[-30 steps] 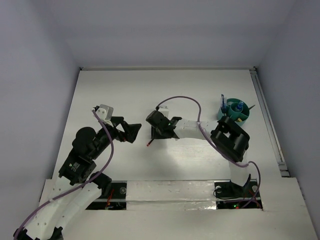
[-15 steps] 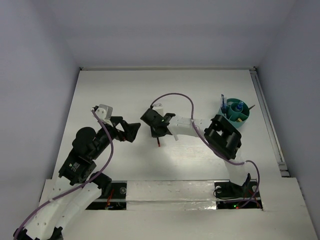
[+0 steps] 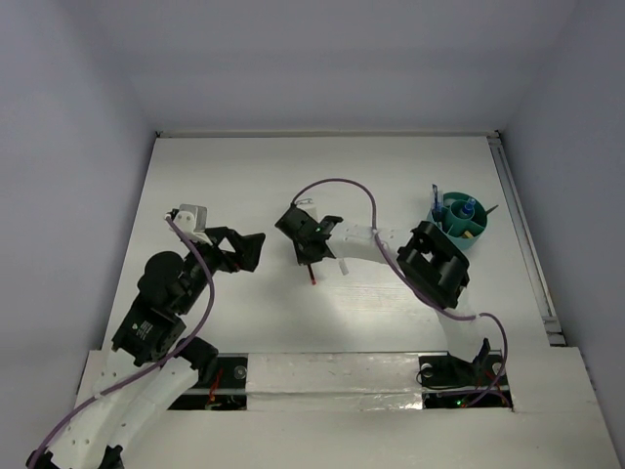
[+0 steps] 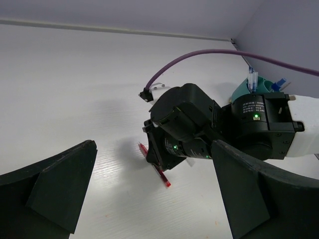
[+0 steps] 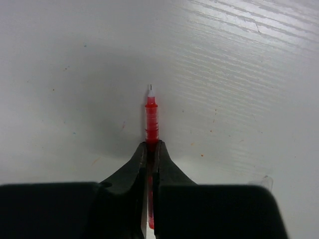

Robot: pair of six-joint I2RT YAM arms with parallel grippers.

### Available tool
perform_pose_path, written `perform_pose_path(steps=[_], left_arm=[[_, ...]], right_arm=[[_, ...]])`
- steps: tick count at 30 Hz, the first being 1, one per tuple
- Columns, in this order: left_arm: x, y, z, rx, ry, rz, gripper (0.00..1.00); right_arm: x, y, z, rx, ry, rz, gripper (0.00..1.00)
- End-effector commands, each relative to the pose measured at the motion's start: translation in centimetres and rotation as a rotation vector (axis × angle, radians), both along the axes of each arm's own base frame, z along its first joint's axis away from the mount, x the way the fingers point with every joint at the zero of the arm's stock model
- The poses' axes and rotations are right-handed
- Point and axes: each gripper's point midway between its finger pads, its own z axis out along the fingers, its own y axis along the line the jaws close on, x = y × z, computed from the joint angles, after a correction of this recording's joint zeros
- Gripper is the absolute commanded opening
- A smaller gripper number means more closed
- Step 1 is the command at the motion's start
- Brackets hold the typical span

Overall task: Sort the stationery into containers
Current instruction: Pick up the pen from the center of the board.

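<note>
My right gripper (image 5: 150,145) is shut on a thin red pen (image 5: 151,117), whose white tip points away from me over the white table. In the top view the right gripper (image 3: 309,260) hangs over the table's middle with the red pen (image 3: 311,277) sticking out below it. The left wrist view shows the same red pen (image 4: 160,175) under the right gripper's black body. My left gripper (image 3: 252,250) is open and empty, to the left of the right gripper. The round teal tub (image 3: 462,219) stands at the far right with blue pens upright in it, and also shows in the left wrist view (image 4: 242,90).
A small clear bit (image 3: 306,201) lies on the table just to the right of the red pen. A rail (image 3: 522,234) runs along the table's right edge. White walls close in the back and sides.
My right gripper has swung the red pen from slanting left to pointing nearly straight toward the near edge and shifted slightly left. My left arm has drawn back a little to the left.
</note>
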Motion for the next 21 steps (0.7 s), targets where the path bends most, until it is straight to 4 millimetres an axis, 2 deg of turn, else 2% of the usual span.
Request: perform_pose_path(steps=[1, 4, 5, 6, 8, 9, 11, 12, 13, 14, 16, 17, 18, 19, 20, 21], left_arm=[[0.1, -0.1, 2.0, -0.051, -0.042, 0.002, 0.99], [0.2, -1.4, 1.7, -0.062, -0.017, -0.055, 0.99], [0.0, -2.3, 1.5, -0.065, -0.004, -0.101, 0.99], [0.0, -2.8, 1.2, -0.067, 0.009, -0.122, 0.99], [-0.2, -4.2, 0.6, -0.082, 0.045, -0.193, 0.96], [-0.2, -4.7, 0.5, -0.091, 0.05, -0.215, 0.94], [-0.1, -5.9, -0.3, -0.108, 0.094, -0.264, 0.84], [0.0, -6.3, -0.2, -0.122, 0.091, -0.278, 0.78], [0.1, -6.6, -0.4, -0.129, 0.099, -0.288, 0.66], [0.2, -7.2, -0.9, -0.138, 0.126, -0.307, 0.62], [0.6, -7.9, -0.5, -0.163, 0.119, -0.331, 0.58], [0.8, -8.6, -1.1, -0.167, 0.148, -0.355, 0.57], [1.0, -9.1, -0.7, -0.191, 0.142, -0.369, 0.57], [1.1, -9.4, -0.7, -0.2, 0.148, -0.383, 0.57], [1.3, -10.1, -1.3, -0.201, 0.174, -0.409, 0.57], [1.6, -10.5, -0.9, -0.215, 0.161, -0.42, 0.57]], right_arm=[[0.6, -2.1, -2.2, -0.08, 0.036, 0.013, 0.0], [2.2, -1.9, 0.6, -0.01, -0.025, 0.021, 0.0], [3.5, -1.5, 3.7, 0.06, -0.091, 0.026, 0.0], [4.2, -1.7, 5.2, 0.094, -0.12, 0.023, 0.0], [4.0, -1.2, 7.7, 0.163, -0.174, 0.065, 0.0], [4.5, -0.6, 11.8, 0.245, -0.266, 0.089, 0.0], [3.6, -0.4, 13.7, 0.315, -0.295, 0.128, 0.0], [3.7, 0.0, 15.5, 0.37, -0.337, 0.139, 0.0], [2.8, -0.2, 17.2, 0.419, -0.356, 0.159, 0.0], [2.5, -0.2, 18.0, 0.446, -0.372, 0.169, 0.0], [1.7, -0.1, 21.5, 0.543, -0.431, 0.195, 0.0], [1.3, -0.2, 21.5, 0.558, -0.432, 0.206, 0.0], [1.2, 0.0, 23.1, 0.604, -0.471, 0.216, 0.0], [0.7, 0.2, 23.8, 0.636, -0.473, 0.24, 0.0], [0.1, 0.0, 25.3, 0.675, -0.495, 0.255, 0.0], [-0.3, 0.1, 25.9, 0.707, -0.513, 0.27, 0.0]])
